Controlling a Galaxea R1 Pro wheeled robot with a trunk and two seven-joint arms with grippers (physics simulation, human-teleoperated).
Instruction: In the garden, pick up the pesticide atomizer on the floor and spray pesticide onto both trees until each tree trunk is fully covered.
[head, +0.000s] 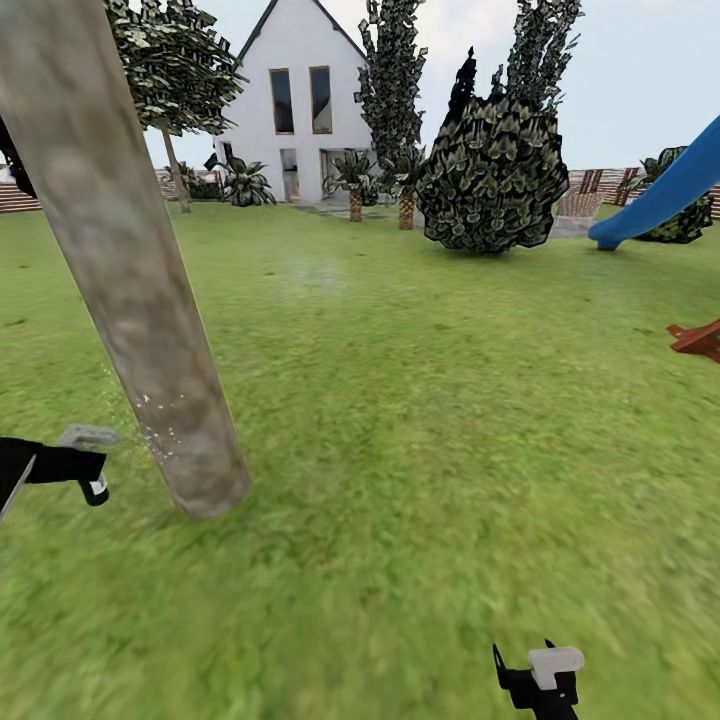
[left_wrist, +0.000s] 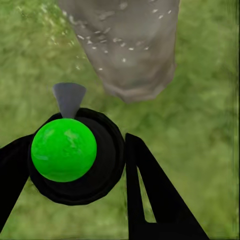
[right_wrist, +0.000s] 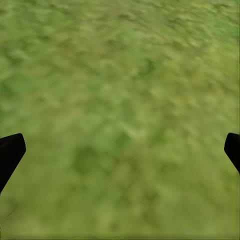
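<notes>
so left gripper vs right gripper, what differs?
The left gripper is shut on the atomizer, nozzle toward the speckled trunk; the right gripper is open and holds nothing. Left sits beside the trunk's base; right hangs over bare grass. Both have black fingers.

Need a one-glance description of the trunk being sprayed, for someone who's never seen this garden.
On the lawn before the white house, take the nearest tree trunk: a thick mottled beige-grey column leaning across the head view's left. The left claw holds the atomizer beside its base, which is flecked white, unlike the slender far trunk.

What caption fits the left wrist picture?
Left end effector holds the atomizer, nozzle toward the speckled trunk.
</notes>
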